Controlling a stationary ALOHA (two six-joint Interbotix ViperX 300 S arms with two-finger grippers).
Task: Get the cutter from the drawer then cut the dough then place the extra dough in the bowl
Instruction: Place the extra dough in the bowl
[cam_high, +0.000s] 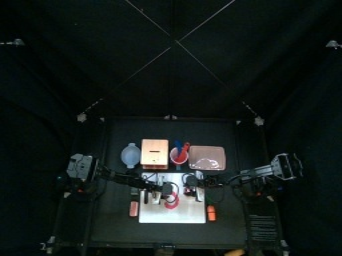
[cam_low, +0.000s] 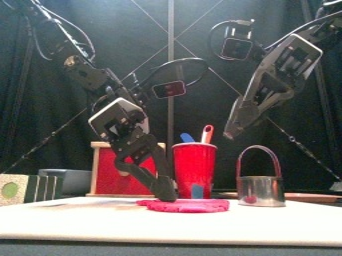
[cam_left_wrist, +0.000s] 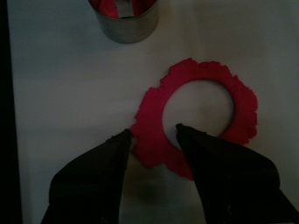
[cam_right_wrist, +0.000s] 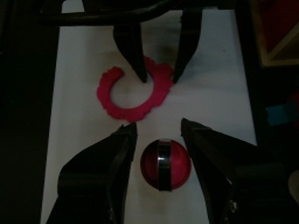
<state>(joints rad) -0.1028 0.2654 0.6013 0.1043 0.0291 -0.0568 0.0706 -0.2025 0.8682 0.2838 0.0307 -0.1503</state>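
A red dough ring (cam_left_wrist: 198, 109) lies flat on the white cutting board (cam_left_wrist: 70, 96). My left gripper (cam_left_wrist: 155, 133) is down at the board, open, its jaws straddling the ring's near band. In the front view it (cam_low: 160, 190) touches down at the ring's left side (cam_low: 183, 205). The metal cutter (cam_low: 259, 185) stands upright on the board to the right of the ring, with red showing inside it (cam_right_wrist: 163, 164). My right gripper (cam_right_wrist: 158, 131) hangs open above the cutter, raised well off the board (cam_low: 234, 130) and holding nothing.
Behind the board stand the wooden box with the red drawer front (cam_low: 114, 170), the red cup with toy knives (cam_low: 195, 172), the blue-grey bowl (cam_high: 130, 155) at the back left and the pink tray (cam_high: 207, 158) at the back right.
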